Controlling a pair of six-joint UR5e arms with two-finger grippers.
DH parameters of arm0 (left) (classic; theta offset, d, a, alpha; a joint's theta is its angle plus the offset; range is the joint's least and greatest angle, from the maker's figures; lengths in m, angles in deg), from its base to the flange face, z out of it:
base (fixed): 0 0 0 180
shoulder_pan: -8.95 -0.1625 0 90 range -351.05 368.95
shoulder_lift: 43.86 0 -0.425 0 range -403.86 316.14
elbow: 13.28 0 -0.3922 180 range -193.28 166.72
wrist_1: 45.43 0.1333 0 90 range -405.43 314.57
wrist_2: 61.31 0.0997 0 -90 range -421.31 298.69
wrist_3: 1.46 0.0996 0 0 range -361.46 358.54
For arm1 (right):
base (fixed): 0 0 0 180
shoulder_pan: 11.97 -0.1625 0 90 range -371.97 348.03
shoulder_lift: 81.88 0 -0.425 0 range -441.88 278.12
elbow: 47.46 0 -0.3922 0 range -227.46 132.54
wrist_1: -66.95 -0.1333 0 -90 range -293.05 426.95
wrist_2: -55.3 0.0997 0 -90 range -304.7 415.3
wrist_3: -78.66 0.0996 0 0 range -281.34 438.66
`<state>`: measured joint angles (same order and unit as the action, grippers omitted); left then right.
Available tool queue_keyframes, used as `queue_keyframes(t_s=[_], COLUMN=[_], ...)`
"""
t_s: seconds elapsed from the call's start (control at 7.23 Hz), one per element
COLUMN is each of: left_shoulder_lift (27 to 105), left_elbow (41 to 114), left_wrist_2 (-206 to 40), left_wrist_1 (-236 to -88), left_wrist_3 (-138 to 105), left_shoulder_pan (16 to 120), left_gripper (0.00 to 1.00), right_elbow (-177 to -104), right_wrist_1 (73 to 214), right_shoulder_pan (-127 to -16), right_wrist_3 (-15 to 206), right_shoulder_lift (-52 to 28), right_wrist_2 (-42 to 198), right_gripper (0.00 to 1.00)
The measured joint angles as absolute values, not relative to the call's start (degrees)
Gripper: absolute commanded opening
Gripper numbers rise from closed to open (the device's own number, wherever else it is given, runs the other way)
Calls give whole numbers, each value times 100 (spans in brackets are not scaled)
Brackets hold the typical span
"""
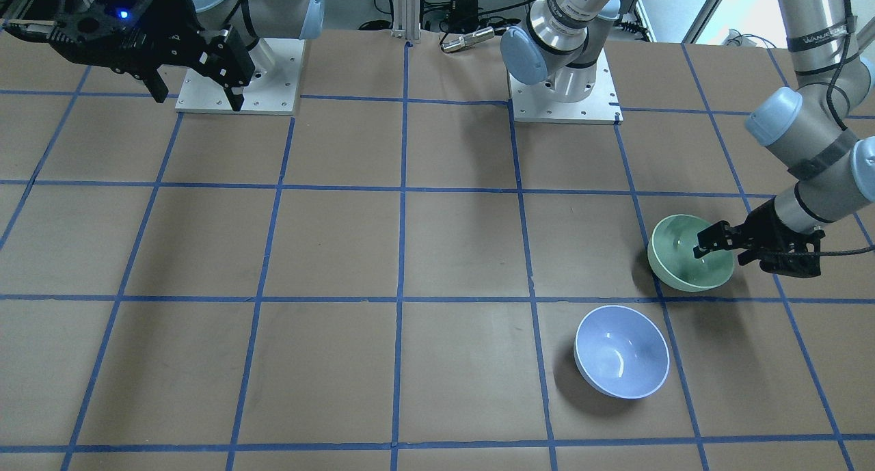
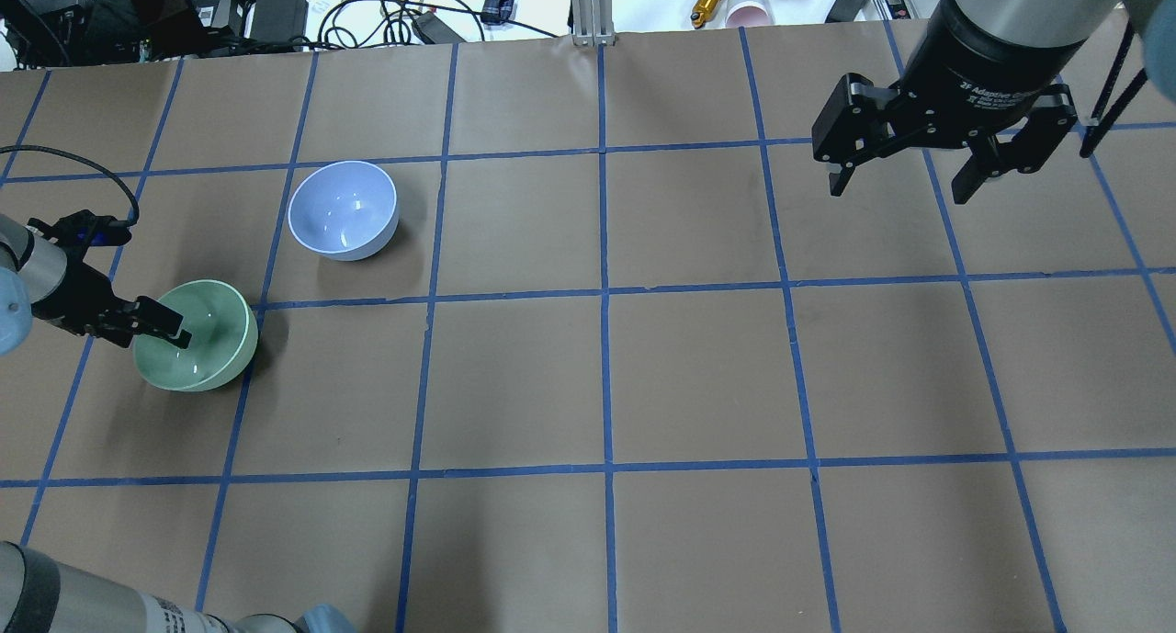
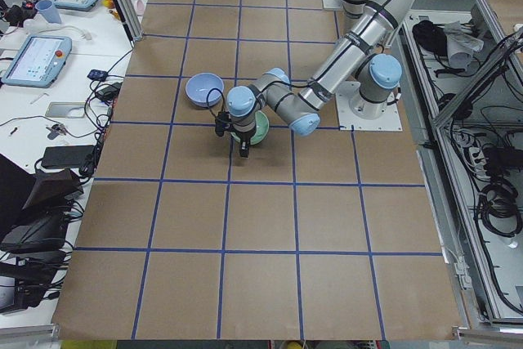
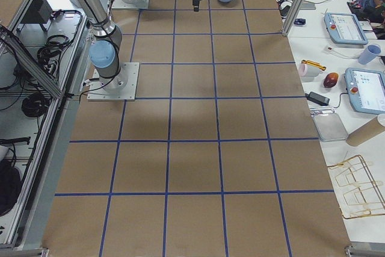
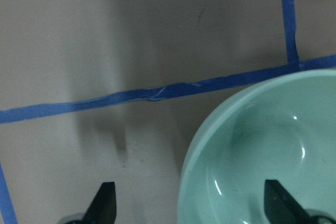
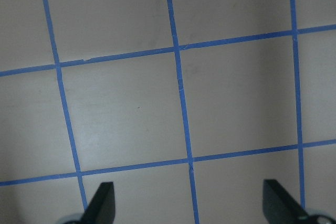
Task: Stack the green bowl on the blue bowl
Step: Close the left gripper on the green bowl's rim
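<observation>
Brown paper taped into blue squares covers the table point(image 1: 342, 252); in the front-facing view the green bowl point(image 1: 683, 269) sits at right of centre, with the blue bowl point(image 1: 622, 351) near it, lower left, not touching. Overhead, the right gripper point(image 2: 910, 178) hangs at upper right with its jaws wide apart. In the left wrist view the left gripper point(image 5: 191, 205) is spread across the green bowl's rim, one finger point(image 5: 278, 205) inside.

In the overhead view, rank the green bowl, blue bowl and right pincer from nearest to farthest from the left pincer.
1. Glossy mint-green round bowl, at the left pincer.
2. Glossy lavender-blue round bowl, just beyond.
3. Right pincer, far right.
</observation>
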<state>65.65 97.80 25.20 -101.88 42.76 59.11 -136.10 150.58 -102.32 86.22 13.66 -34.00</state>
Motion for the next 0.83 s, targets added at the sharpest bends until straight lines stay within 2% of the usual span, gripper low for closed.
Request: queue_keyframes(t_s=[0.41,0.55,0.69,0.83], left_shoulder_lift=[6666,6695,6707,6709], left_elbow=[9825,9858,9890,9901], left_wrist_2=[2566,2577,2579,2579], left_wrist_1=[-10202,-10208,-10210,-10211], left_wrist_3=[3953,3892,3877,3892], left_shoulder_pan=[5888,5887,5887,5887], left_gripper=[100,95,49,38], right_elbow=[-13610,-13610,-13610,-13610], right_wrist_1=[15056,15059,15061,15062], right_shoulder_pan=[-10232,-10232,-10232,-10232], right_wrist_3=[8622,8622,8622,8622], right_shoulder_lift=[1366,1366,1366,1366], right_wrist_2=[-3400,-3400,-3400,-3400], right_gripper=[100,100,100,100])
